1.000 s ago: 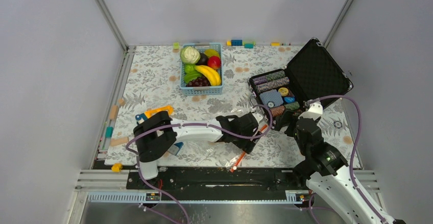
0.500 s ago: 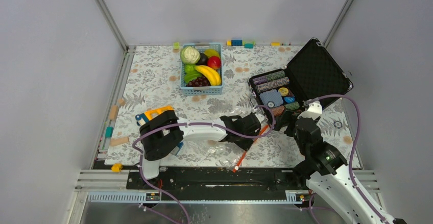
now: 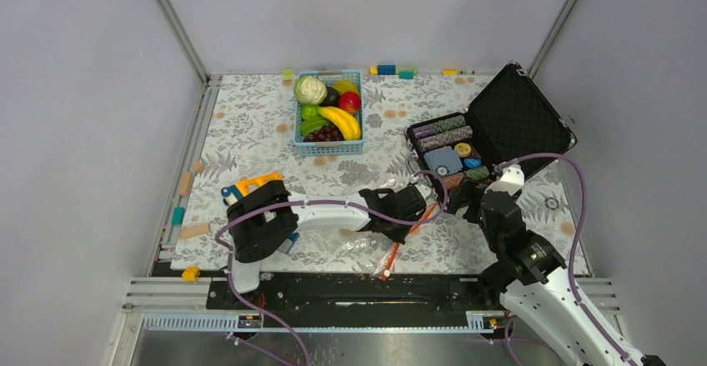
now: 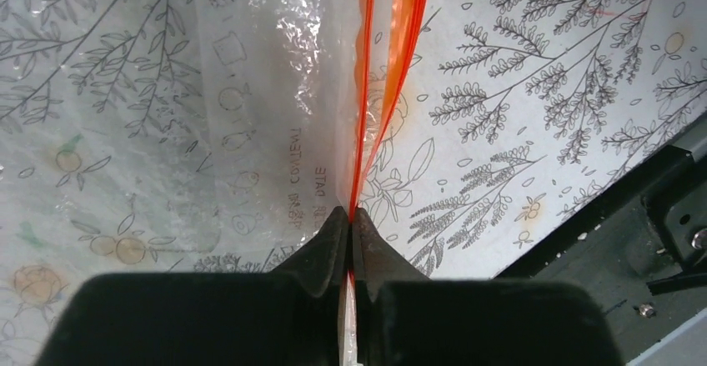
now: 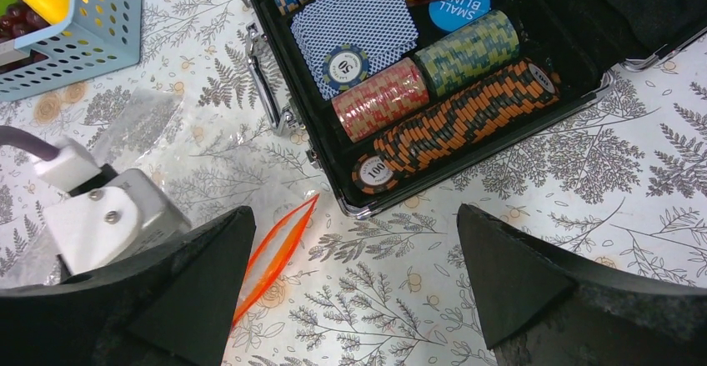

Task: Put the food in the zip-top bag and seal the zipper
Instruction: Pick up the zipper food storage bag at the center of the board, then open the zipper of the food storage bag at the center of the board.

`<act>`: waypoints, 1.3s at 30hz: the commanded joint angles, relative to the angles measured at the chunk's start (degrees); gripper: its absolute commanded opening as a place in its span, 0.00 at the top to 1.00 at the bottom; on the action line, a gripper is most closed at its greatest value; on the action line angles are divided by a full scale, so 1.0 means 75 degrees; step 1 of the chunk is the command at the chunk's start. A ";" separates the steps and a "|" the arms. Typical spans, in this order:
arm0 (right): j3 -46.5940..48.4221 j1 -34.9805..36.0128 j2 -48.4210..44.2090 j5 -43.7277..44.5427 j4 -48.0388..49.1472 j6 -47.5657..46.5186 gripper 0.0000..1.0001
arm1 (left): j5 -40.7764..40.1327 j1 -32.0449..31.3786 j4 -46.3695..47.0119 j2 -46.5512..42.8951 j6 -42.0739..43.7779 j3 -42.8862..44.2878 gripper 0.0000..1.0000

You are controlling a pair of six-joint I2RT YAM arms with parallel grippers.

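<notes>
The zip-top bag (image 4: 258,74) lies clear and crinkled on the floral cloth, near the front edge. Its orange-red zipper (image 4: 364,91) stands parted ahead of my left gripper (image 4: 350,216), which is shut on the strip at one point. From above, that gripper (image 3: 414,218) sits near the middle of the zipper (image 3: 392,258). The food stays in the light-blue basket (image 3: 329,147): banana (image 3: 340,120), apple (image 3: 350,101), cauliflower (image 3: 310,90), grapes (image 3: 325,133). My right gripper (image 5: 357,216) hangs open and empty just right of the zipper (image 5: 275,253).
An open black case of poker chips and cards (image 3: 492,132) stands right behind both grippers; its metal rim (image 5: 367,208) is close to the right fingers. Small blocks line the back and left edges. An orange and blue tool (image 3: 250,184) lies by the left arm.
My left gripper's jaws have closed onto the zipper strip, and the arm has shifted slightly right. The right gripper has stayed open and nearly still.
</notes>
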 commanded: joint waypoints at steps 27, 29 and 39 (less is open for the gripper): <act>0.2151 0.1405 0.4465 -0.4207 0.4723 0.0384 0.00 | -0.2777 0.0882 0.0115 -0.7099 -0.0750 -0.3282 1.00; 0.2343 0.1487 0.4871 -0.4030 0.4924 0.0430 0.00 | -0.2723 0.0888 0.0107 -0.7110 -0.0754 -0.3290 1.00; 0.3094 0.1769 0.6125 -0.3434 0.4981 0.0419 0.00 | -0.2495 0.0888 0.0258 -0.7111 -0.0828 -0.3341 1.00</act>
